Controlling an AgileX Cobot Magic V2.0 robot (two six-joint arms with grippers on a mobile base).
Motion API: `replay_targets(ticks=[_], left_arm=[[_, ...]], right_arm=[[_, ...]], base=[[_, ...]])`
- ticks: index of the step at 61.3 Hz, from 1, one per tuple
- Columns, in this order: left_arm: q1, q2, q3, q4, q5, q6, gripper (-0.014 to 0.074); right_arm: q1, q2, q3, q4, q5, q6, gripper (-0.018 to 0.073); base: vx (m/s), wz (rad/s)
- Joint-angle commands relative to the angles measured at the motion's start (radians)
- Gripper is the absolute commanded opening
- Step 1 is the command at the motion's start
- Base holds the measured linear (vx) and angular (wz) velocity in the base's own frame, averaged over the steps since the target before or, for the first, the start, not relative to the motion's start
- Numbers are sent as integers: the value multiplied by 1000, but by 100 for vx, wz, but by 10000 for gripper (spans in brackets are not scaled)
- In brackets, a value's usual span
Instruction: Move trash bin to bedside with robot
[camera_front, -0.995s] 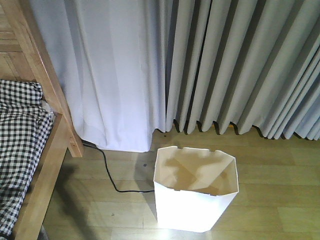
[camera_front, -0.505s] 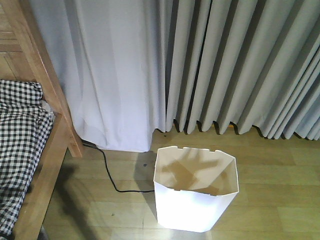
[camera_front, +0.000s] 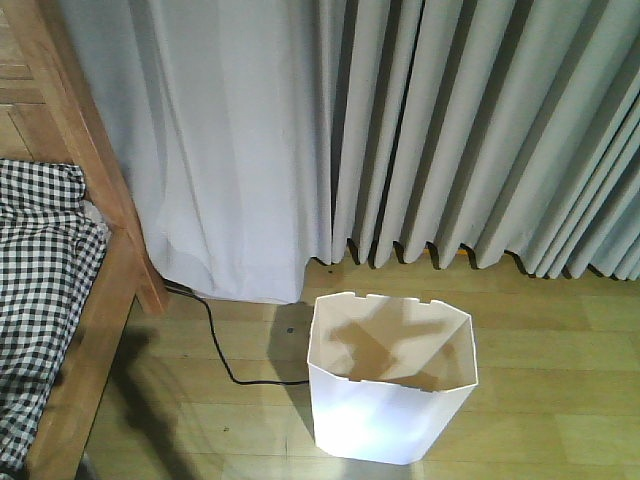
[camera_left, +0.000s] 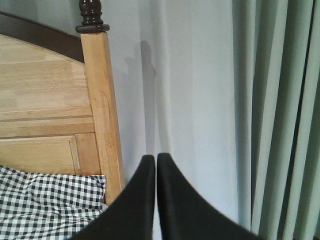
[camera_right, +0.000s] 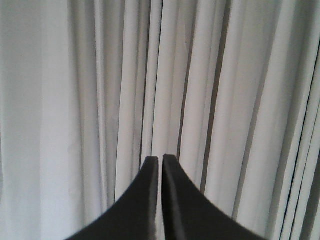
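Observation:
The white trash bin (camera_front: 385, 415) stands upright on the wooden floor at the bottom centre of the front view, its cream inside showing. The bed (camera_front: 95, 330) with a light wooden frame and black-and-white checked bedding (camera_front: 40, 290) is at the left, a stretch of floor away from the bin. In the left wrist view my left gripper (camera_left: 156, 159) is shut and holds nothing, pointing past the bed post (camera_left: 102, 115) toward the curtain. My right gripper (camera_right: 160, 160) is shut too, with nothing in it, facing the curtain folds. Neither arm shows in the front view.
Grey curtains (camera_front: 420, 130) hang to the floor behind the bin. A black cable (camera_front: 225, 360) runs across the floor from the bed post (camera_front: 150, 290) toward the bin. Wooden floor (camera_front: 560, 380) lies to the bin's right.
The view has not shifted: the bin sits at the same place in the frame and so does the bed. Shadows inside the bin changed.

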Motion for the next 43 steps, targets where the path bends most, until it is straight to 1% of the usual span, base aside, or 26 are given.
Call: replay_targets(ticks=[1,12,14,17,19,24,25,26,28,31,32,37,41,43], left_arm=[[-7,-6,12,-9,-74,-14,-6],[-7,-6,12,-9,-74,-14,-6],[-7,-6,12,-9,-74,-14,-6],[-7,-6,12,-9,-74,-14,-6],[-7,-6,12,-9,-74,-14,-6],[-7,-6,12,-9,-74,-14,-6],[-7,-6,12,-9,-74,-14,-6],[-7,-6,12,-9,-74,-14,-6],[-7,-6,12,-9,-74,-14,-6],[-7,-6,12,-9,-74,-14,-6],[-7,-6,12,-9,-74,-14,-6],[-7,-6,12,-9,-74,-14,-6],[-7,-6,12,-9,-74,-14,-6],[-7,-6,12,-9,-74,-14,-6]], right_arm=[[1,7,-27,-3,-26,-11,-8],[0,7,-24,-1,-39,-12,-8],[-1,7,-20,-14,-36,-9,-8],[-1,7,-15,-83,-28,31,-8],[-1,7,-15,-151,-20,85,-8],[-1,-1,-15,-387,-5,300,-8],[-1,-2,-15,-451,-2,359,-8],[-1,-2,-15,-494,-2,400,-8],[-1,-2,-15,-628,1,533,-8],[-3,-2,-15,-788,5,692,-8],[-3,-2,-15,-856,5,759,-8],[-3,-2,-15,-1116,6,1022,-8],[-3,-2,-6,-1249,10,1163,-8],[-5,-2,7,-1290,5,1202,-8]], base=[[0,0],[0,0],[0,0],[0,0],[0,0],[0,0],[0,0],[0,0],[0,0],[0,0],[0,0],[0,0],[0,0],[0,0]])
